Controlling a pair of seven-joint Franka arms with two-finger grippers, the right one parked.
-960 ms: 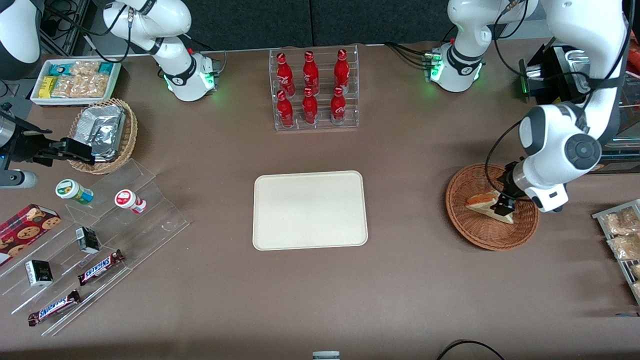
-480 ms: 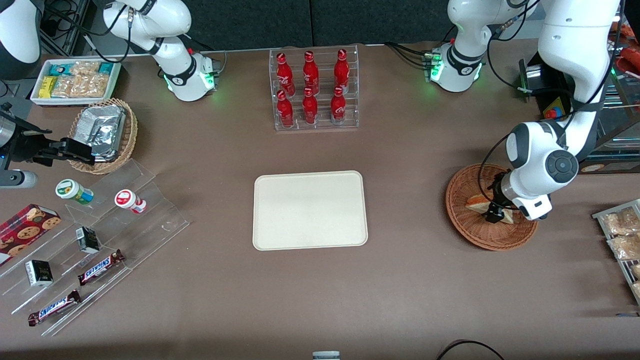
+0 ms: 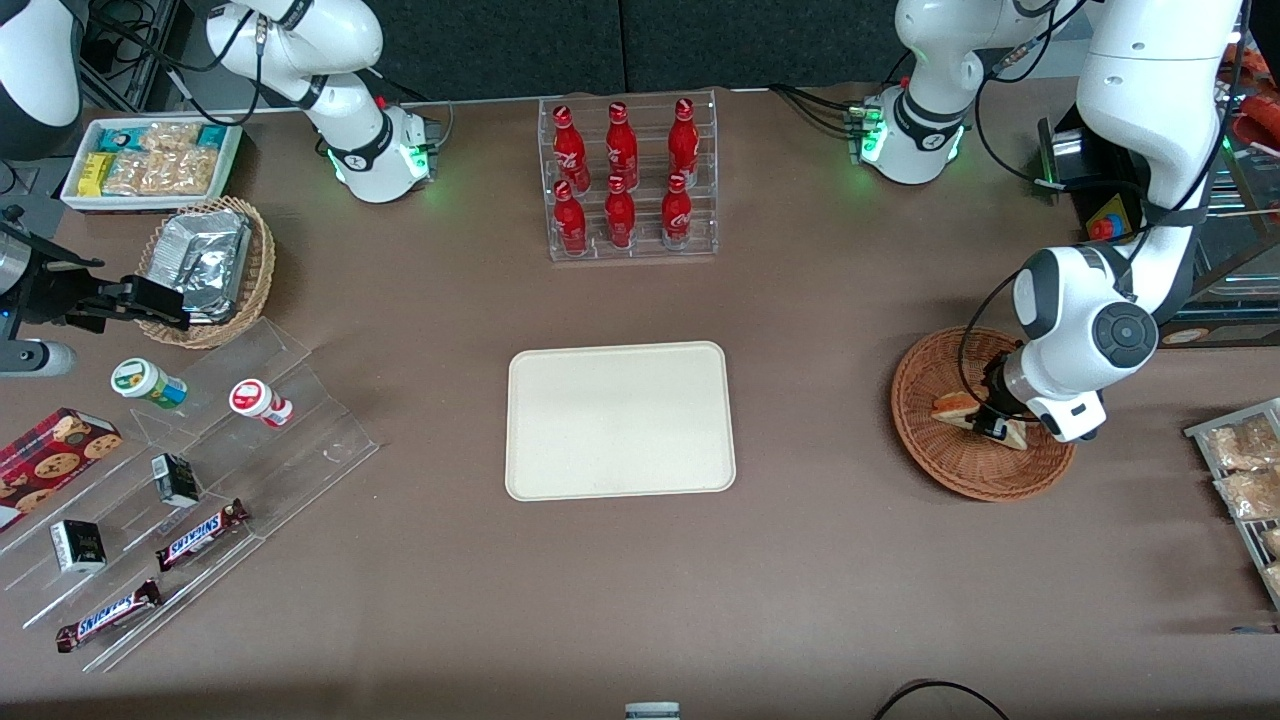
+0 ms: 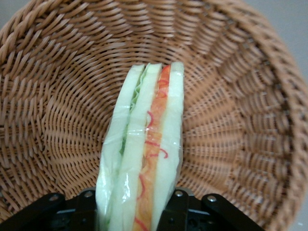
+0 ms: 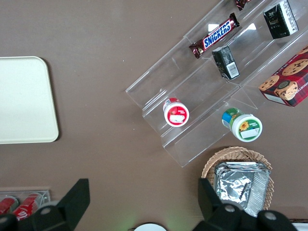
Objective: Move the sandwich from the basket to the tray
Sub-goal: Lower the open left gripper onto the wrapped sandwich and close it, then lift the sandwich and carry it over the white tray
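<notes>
The sandwich [image 3: 953, 404] is a wrapped white wedge with orange-red and green filling, and it lies in the reddish-brown wicker basket [image 3: 935, 460] toward the working arm's end of the table. My left gripper [image 3: 990, 424] is down in the basket, shut on the sandwich. In the left wrist view the sandwich [image 4: 144, 159] stands on edge between the two black fingers [image 4: 180, 204], with the basket weave [image 4: 57, 96] all around it. The cream-beige tray [image 3: 620, 420] lies flat at the table's middle, with nothing on it. Its corner also shows in the right wrist view [image 5: 24, 96].
A clear rack of red bottles [image 3: 628, 180] stands farther from the camera than the tray. Toward the parked arm's end are a tan basket of foil packets [image 3: 205, 268], a white snack tray [image 3: 150, 160] and an acrylic stand [image 3: 200, 480]. Snack packets [image 3: 1240, 470] lie beside the reddish basket.
My gripper has come down into the basket and shifted slightly toward the tray, closing around the sandwich. The sandwich still rests in the basket.
</notes>
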